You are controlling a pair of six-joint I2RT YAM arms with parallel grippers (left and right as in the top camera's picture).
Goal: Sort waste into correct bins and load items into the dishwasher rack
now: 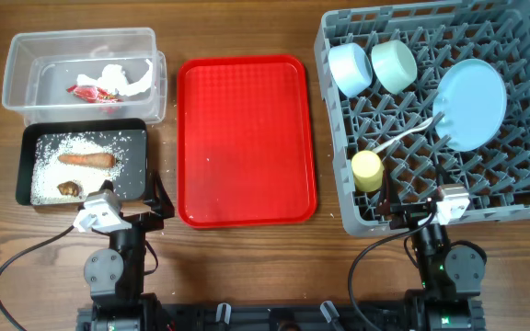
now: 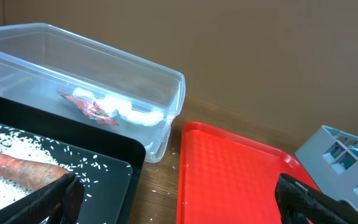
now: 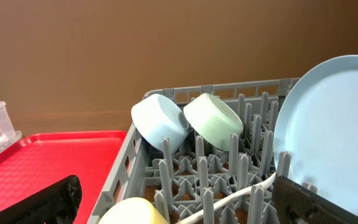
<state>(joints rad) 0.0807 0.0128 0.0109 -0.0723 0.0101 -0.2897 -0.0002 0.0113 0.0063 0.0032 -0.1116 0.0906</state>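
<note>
The rack (image 1: 486, 188) is a square grey plastic crate, its floor a lattice bristling with upright pegs. In it a smooth, pale blue round plate (image 1: 471, 103) stands on edge among the pegs on the right. A light blue bowl (image 1: 350, 68) and a mint green bowl (image 1: 394, 64) lie tipped on their sides, touching, at the far left corner. A small yellow cup (image 1: 367, 170) sits near the front left, with a thin white plastic spoon (image 1: 408, 135) lying between it and the plate. The clear, thin-walled tub (image 1: 35, 55) holds crumpled white paper (image 1: 122, 78) and a red wrapper (image 1: 90, 92). Just in front of it, the shallow black tray (image 1: 134, 170) holds scattered white rice (image 1: 44, 170), an orange-brown stick (image 1: 86, 158) and a dark lump (image 1: 68, 189). A flat red tray (image 1: 247, 138) with a finely dimpled surface lies between bins and rack on the wood-grain table (image 1: 247, 267). The left gripper (image 2: 176, 186) and right gripper (image 3: 176, 186) both have fingers spread wide, grasping nothing.
</note>
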